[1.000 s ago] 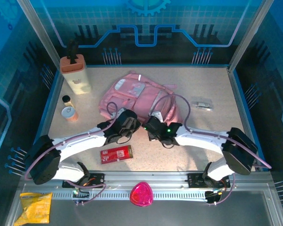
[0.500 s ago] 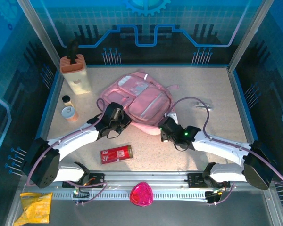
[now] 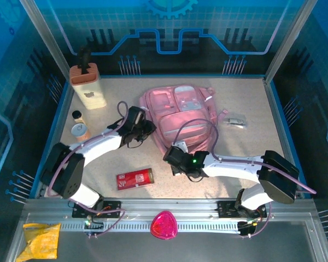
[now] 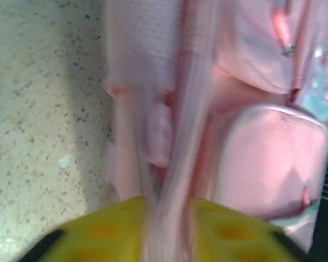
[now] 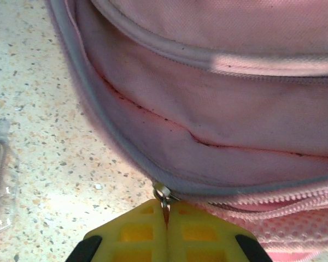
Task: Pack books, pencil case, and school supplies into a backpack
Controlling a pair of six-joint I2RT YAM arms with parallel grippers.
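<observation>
The pink backpack (image 3: pixel 183 109) lies flat in the middle of the table, seen close up in the left wrist view (image 4: pixel 262 153) and the right wrist view (image 5: pixel 208 82). My left gripper (image 3: pixel 146 130) sits at its left edge. Its yellow fingers (image 4: pixel 172 204) are parted, and a blurred pink strap (image 4: pixel 180 164) runs between them. My right gripper (image 3: pixel 172 157) is at the bag's near edge, shut (image 5: pixel 165 207) on the metal zip pull (image 5: pixel 163 192). The red pencil case (image 3: pixel 134 178) lies near the front edge. The small pale school supplies item (image 3: pixel 235 121) lies right of the bag. The books are out of view.
A tall beige box with a black top (image 3: pixel 87 87) stands at the back left, with two small jars (image 3: pixel 79 130) in front of it. Beyond the front rail lie a pink rounded object (image 3: pixel 164 225) and a yellow packet (image 3: pixel 41 240). Metal frame posts edge the table.
The backpack has shifted right and turned. My left gripper followed its left edge and its fingers have parted. My right gripper swung left along the bag's near edge, still shut.
</observation>
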